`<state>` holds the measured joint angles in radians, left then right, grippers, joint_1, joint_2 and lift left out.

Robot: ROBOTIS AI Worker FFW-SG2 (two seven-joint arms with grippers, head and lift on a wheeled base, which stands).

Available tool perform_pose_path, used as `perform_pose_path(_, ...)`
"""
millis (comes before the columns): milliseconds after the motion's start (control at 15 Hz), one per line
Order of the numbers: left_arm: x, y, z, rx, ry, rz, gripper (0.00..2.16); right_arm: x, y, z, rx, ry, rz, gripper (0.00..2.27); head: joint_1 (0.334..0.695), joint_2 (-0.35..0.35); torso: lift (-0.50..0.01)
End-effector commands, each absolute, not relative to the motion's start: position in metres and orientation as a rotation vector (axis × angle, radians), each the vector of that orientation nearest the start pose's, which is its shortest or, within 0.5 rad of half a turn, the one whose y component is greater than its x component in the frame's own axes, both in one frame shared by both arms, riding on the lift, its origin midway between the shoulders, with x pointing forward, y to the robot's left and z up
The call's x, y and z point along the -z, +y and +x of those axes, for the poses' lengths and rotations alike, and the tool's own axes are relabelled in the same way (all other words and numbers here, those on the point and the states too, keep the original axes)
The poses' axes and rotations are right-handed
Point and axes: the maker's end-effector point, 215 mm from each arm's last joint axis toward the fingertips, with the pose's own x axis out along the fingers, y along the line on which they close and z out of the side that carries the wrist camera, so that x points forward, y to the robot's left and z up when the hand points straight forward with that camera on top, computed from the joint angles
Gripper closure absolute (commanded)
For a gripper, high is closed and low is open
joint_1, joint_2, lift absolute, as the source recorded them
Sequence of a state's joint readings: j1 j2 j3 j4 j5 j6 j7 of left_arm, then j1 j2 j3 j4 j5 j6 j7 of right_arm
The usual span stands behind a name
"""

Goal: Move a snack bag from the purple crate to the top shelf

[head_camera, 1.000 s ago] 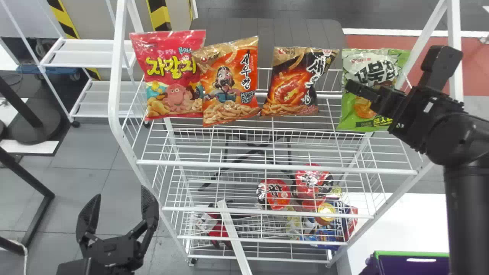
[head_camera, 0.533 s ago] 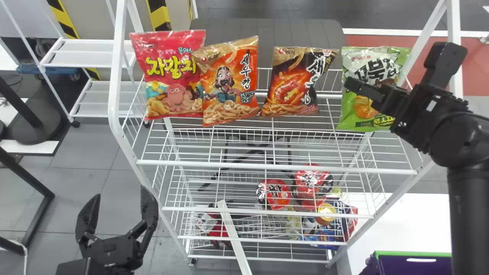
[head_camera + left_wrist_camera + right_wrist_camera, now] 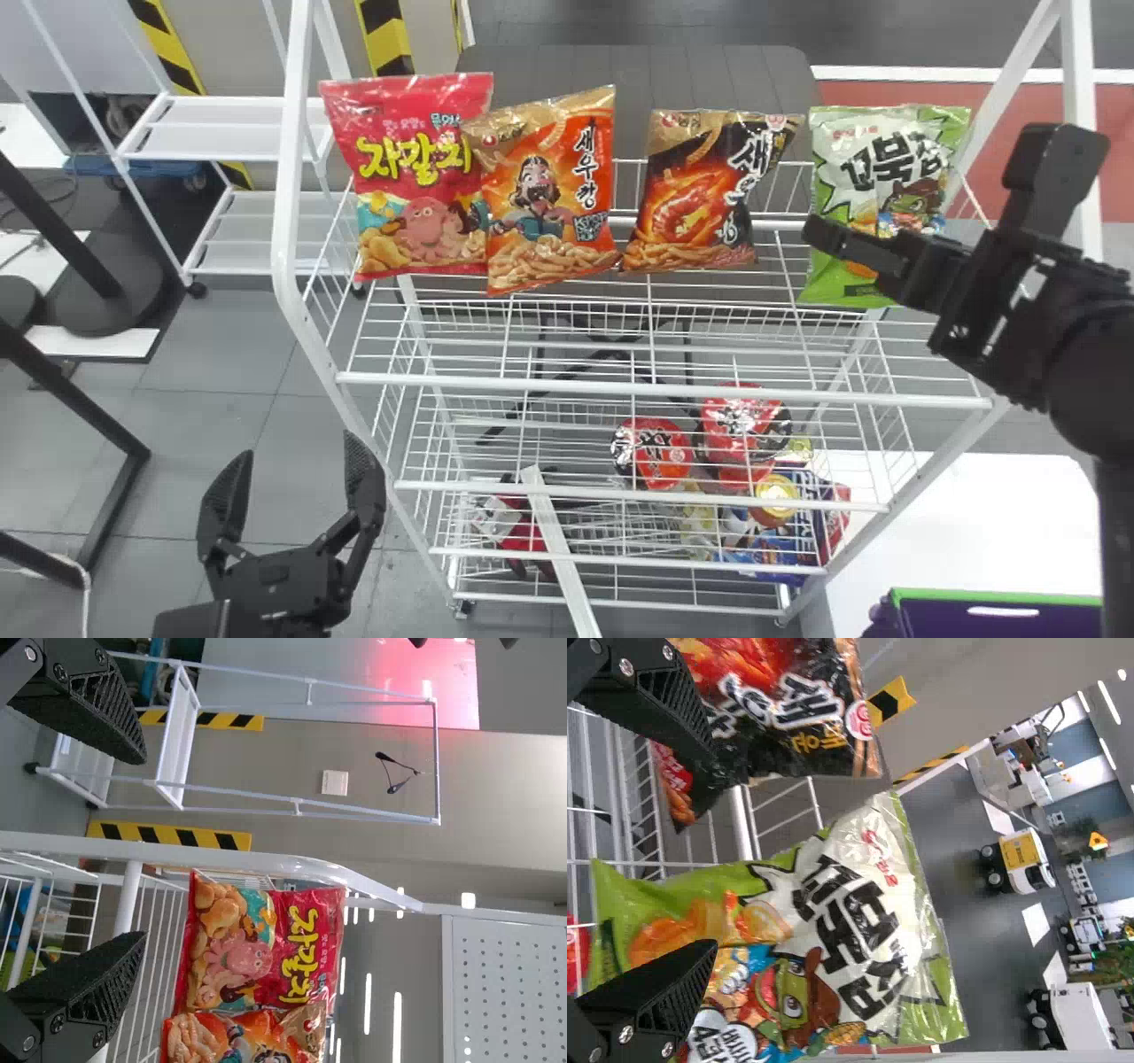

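Snack bag [image 3: 886, 164], grn | R pincer [image 3: 824, 237] lower vs prev., prob. apart

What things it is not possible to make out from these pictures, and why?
- Purple plastic crate with a green rim: contents cut off by the head view's bottom edge.
- Green-and-white plastic snack bag: lower part partly behind the black right hand, head view.
- Whether they touch: unclear; a finger overlaps the bag, right wrist view.
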<state>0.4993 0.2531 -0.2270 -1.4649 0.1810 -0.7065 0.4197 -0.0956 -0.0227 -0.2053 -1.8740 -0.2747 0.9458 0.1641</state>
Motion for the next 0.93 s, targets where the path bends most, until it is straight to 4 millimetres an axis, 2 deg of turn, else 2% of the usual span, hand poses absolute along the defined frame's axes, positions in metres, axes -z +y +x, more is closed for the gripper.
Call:
perform_pose_path(0,0.446,0.283,0.363,-0.208,-0.047,-0.057,0.12,0.374,-0.239,0.556,-0.145,0.499,0.289,0.08,0.695,0.041,0.0)
perform_pose_path(200,0.443,0.282,0.362,-0.208,-0.05,-0.06,0.12,0.379,-0.221,0.522,-0.163,0.491,0.236,0.08,0.695,0.054,0.0)
perform_pose_path(533,0.435,0.284,0.356,-0.211,-0.06,-0.063,0.12,0.361,-0.197,0.48,-0.139,0.293,0.093,0.08,0.695,0.087,0.0)
perform_pose_path(600,0.433,0.285,0.355,-0.213,-0.063,-0.061,0.12,0.355,-0.198,0.474,-0.123,0.244,0.073,0.08,0.695,0.094,0.0)
perform_pose_path(867,0.429,0.285,0.352,-0.212,-0.065,-0.061,0.12,0.357,-0.192,0.431,-0.127,0.136,0.023,0.08,0.695,0.123,0.0)
